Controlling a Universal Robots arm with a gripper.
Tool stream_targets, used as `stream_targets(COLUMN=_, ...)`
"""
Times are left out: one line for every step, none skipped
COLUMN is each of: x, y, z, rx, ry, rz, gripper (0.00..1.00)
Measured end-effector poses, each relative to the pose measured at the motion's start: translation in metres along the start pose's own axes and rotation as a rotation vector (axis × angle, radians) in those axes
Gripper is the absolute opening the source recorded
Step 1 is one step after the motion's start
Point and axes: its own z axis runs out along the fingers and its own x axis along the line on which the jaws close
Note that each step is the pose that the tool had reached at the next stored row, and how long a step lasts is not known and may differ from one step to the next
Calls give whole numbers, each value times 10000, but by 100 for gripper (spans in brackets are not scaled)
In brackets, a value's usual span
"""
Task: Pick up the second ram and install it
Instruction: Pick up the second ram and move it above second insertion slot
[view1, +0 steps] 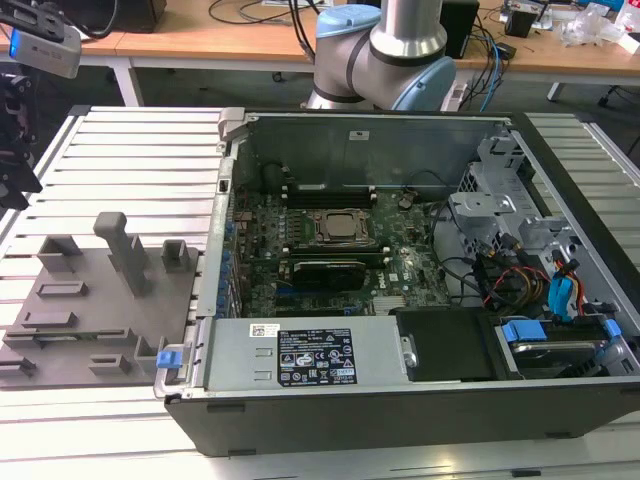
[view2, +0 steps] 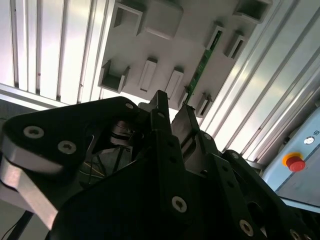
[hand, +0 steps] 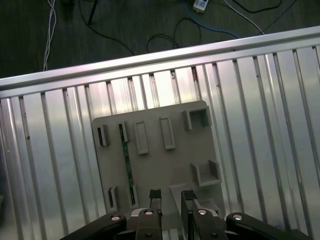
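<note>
One stick on grey fixture plate (hand: 150, 170) on slatted bench (hand: 260, 100): second ram (hand: 127, 165), propped on edge, likely to offer its long sides for gripping. Pincer (hand: 171, 196) above plate, parted, empty, near ram, not touching.

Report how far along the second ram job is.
Done: nothing visible yet. The second ram still stands on edge in the gray holder, outside the computer case. In hand: the gripper hovers open and empty above the holder, beside the stick and not touching it. Left: both the pickup and the install.
</note>
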Motion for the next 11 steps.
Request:
stream_targets(x=0, y=0, z=4, rx=1, ry=0, rz=-2, gripper=30)
stream_targets(x=1, y=-1, z=15, rx=1, ry=-1, rz=-5, gripper=30)
stream_targets(x=1, y=-1, z=19, rx=1, ry=-1, rz=-7, gripper=30)
stream_targets(x=1, y=-1, z=24, rx=0, ry=0, rz=-8, gripper=30)
stream_targets(x=2, y=-2, z=29, rx=0, ry=0, rz=-11, gripper=30)
stream_targets(x=2, y=-2, z=33, rx=0, ry=1, rz=-13, gripper=30)
stream_targets(x=2, y=-2, z=43, rx=0, ry=1, rz=-17, gripper=30)
stream_targets(x=3, y=-3, z=51, rx=0, ry=1, rz=-21, gripper=30)
stream_targets(x=4, y=-3, z=59, rx=0, ry=1, rz=-25, gripper=30)
stream_targets(x=4, y=-3, z=64, rx=-1, ry=1, rz=-27, gripper=30)
stream_targets(x=5, y=-4, z=69, rx=0, ry=1, rz=-29, gripper=30)
